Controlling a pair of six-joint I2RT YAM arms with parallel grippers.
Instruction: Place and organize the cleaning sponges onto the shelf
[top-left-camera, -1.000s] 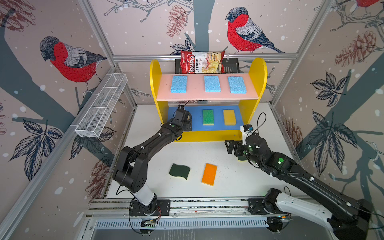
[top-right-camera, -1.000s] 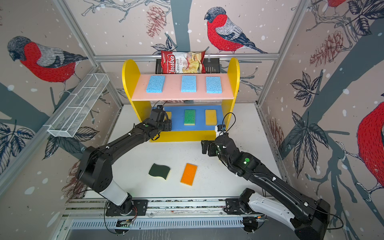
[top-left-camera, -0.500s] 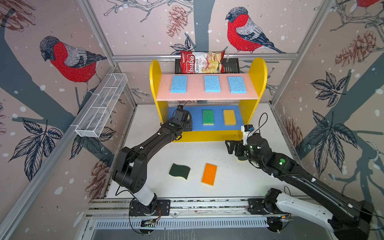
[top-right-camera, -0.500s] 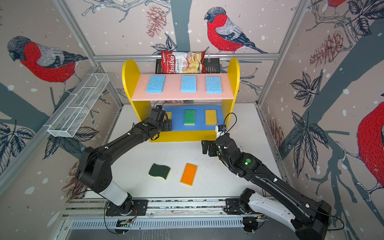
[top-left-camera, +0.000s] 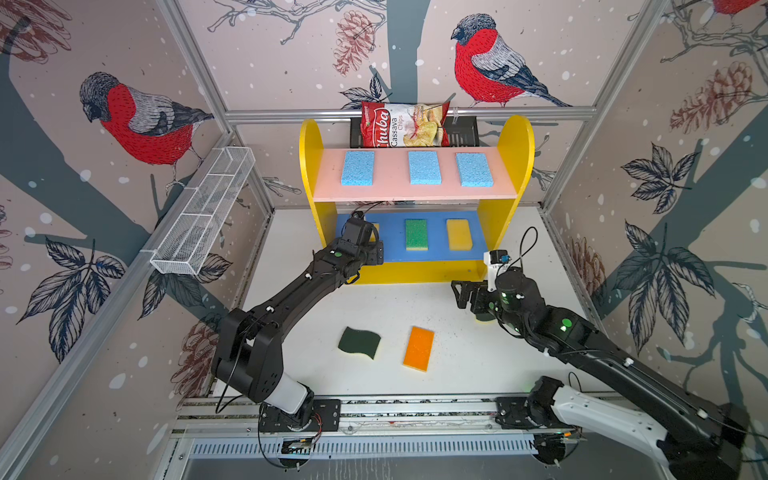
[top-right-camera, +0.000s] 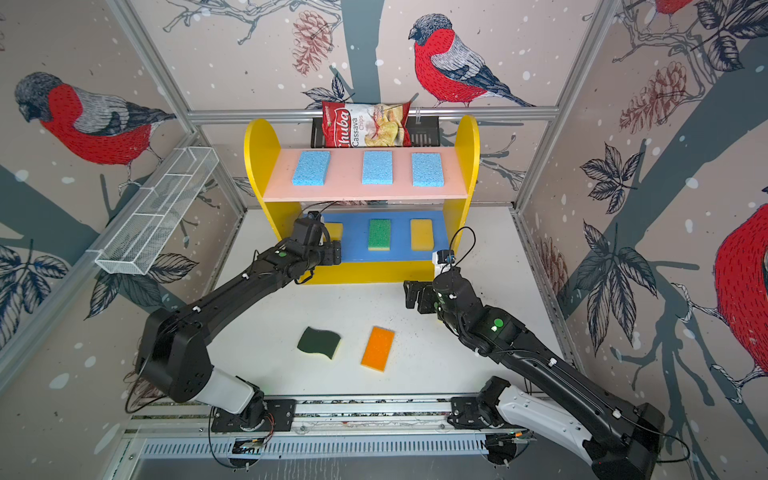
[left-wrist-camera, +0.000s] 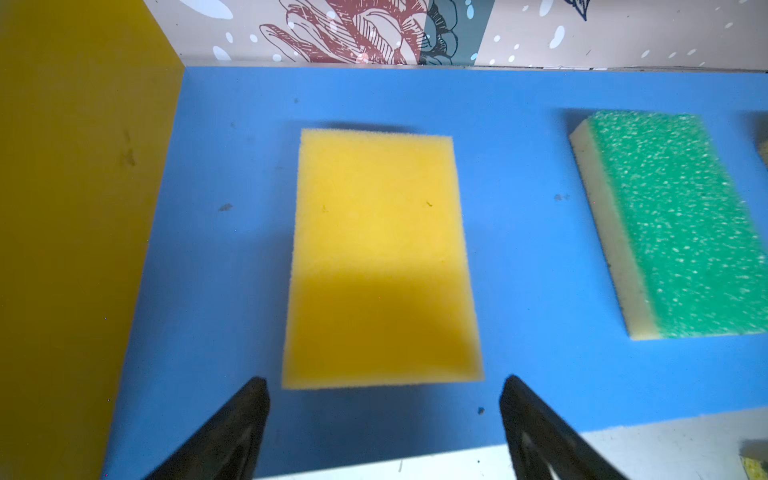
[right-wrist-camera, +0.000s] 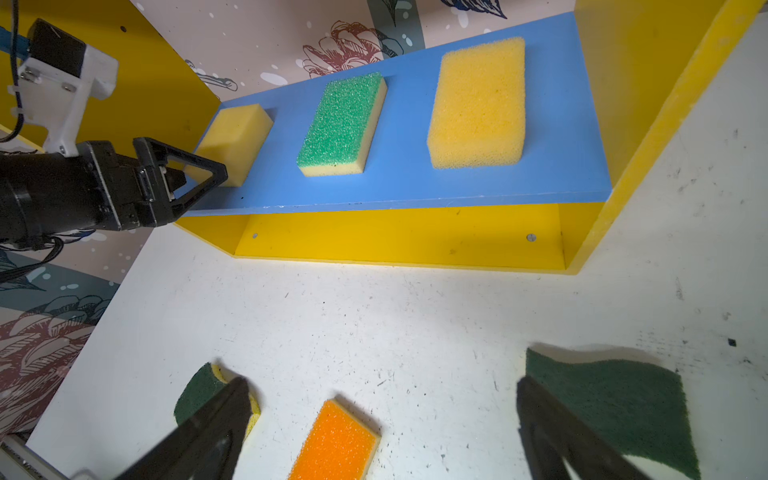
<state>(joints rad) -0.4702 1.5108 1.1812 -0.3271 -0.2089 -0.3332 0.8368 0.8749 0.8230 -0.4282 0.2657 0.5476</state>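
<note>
The shelf (top-left-camera: 515, 137) holds three light blue sponges (top-left-camera: 424, 167) on its pink board. On the blue board lie a green-topped sponge (top-left-camera: 416, 235), a yellow sponge (top-left-camera: 459, 235) and a second yellow sponge (left-wrist-camera: 380, 257). My left gripper (left-wrist-camera: 384, 385) stands open just in front of that second one, not touching it. On the table lie a wavy dark green sponge (top-left-camera: 359, 342) and an orange-topped sponge (top-left-camera: 418, 348). Another wavy dark green sponge (right-wrist-camera: 615, 403) lies mostly under my right arm. My right gripper (right-wrist-camera: 382, 384) hangs open and empty above the table, in front of the shelf's right end.
A red chips bag (top-left-camera: 405, 124) leans in a black rack (top-left-camera: 461, 133) behind the shelf. A white wire mesh basket (top-left-camera: 203, 216) hangs on the left wall. The arms' base rail (top-left-camera: 415, 407) runs along the table's front edge.
My left gripper's jaws have widened a little at the blue board, with the yellow sponge lying free before them. The right arm has hardly moved.
</note>
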